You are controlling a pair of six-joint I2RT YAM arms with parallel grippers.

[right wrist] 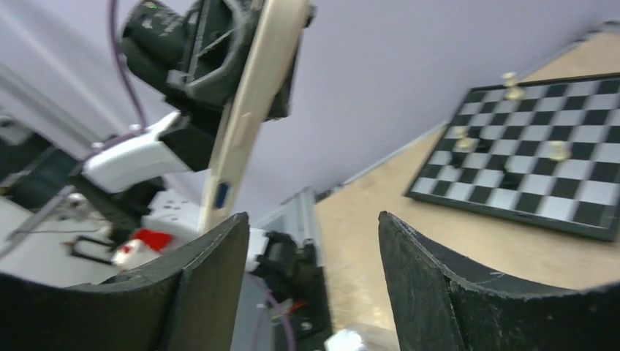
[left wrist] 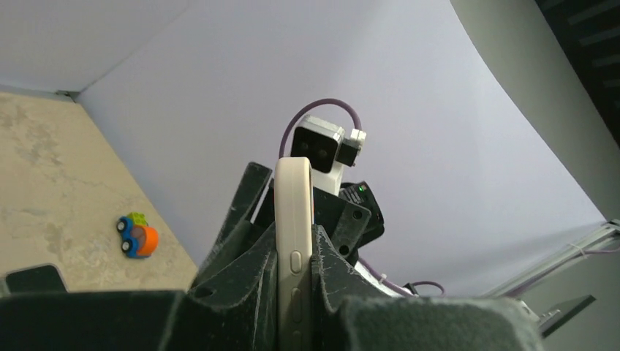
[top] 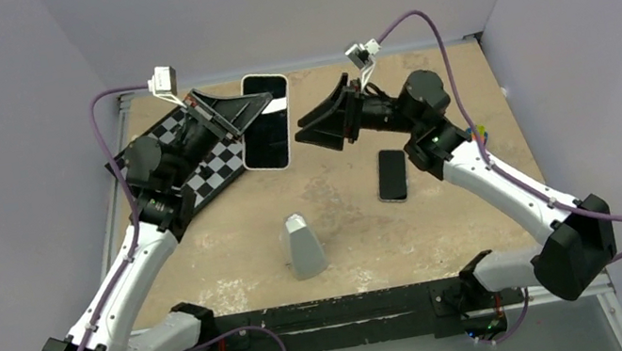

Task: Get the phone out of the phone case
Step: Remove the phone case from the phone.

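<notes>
The phone (top: 267, 135), black screen up, sits inside the clear phone case with its whitish rim (top: 290, 127), held up above the far middle of the table. My left gripper (top: 250, 109) is shut on the cased phone's left side. In the left wrist view the case's cream edge with side buttons (left wrist: 294, 197) stands clamped between my left gripper's (left wrist: 295, 248) jaws. My right gripper (top: 308, 133) is open and empty, just right of the cased phone. In the right wrist view the case edge (right wrist: 252, 95) stands up left of the open right gripper (right wrist: 314, 241), not between its jaws.
A second black phone (top: 392, 174) lies right of centre. A grey tapered block (top: 305, 245) stands near the front middle. A chessboard (top: 211, 168) with pieces lies under the left arm. A small toy car (left wrist: 137, 235) sits by the wall.
</notes>
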